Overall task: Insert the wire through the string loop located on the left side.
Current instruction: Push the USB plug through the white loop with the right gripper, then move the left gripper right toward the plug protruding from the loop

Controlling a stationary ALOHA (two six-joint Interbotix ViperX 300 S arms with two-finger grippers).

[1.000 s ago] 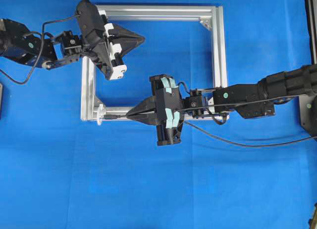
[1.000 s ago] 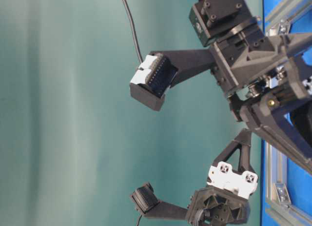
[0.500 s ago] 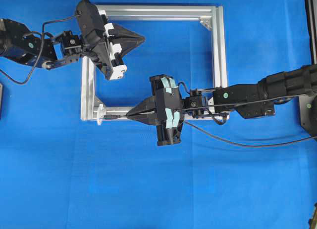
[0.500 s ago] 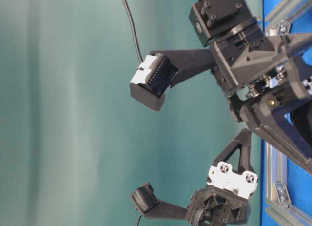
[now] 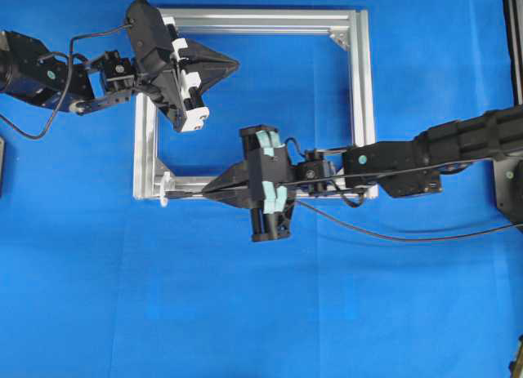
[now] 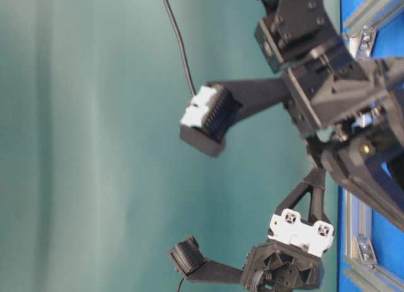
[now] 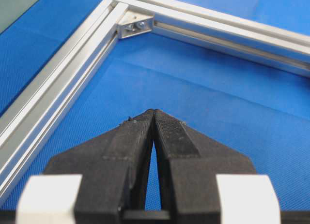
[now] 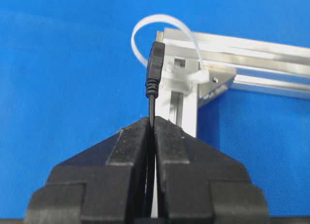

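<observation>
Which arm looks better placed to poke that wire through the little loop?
The right. Its gripper is shut on the wire, plug right at the loop. The left gripper is shut on nothing, across the frame.

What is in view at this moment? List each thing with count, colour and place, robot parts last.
Frame: one, silver, square, lying on the cloth.
Loop: one, whitish, at the frame's lower-left corner in the overhead view.
Wire: one, black, running from the right edge to its plug at the loop.
Cloth: one, blue, covering the table.
Left gripper: black, shut, empty, over the frame's upper-left part.
Right gripper: black, shut on the wire.
</observation>
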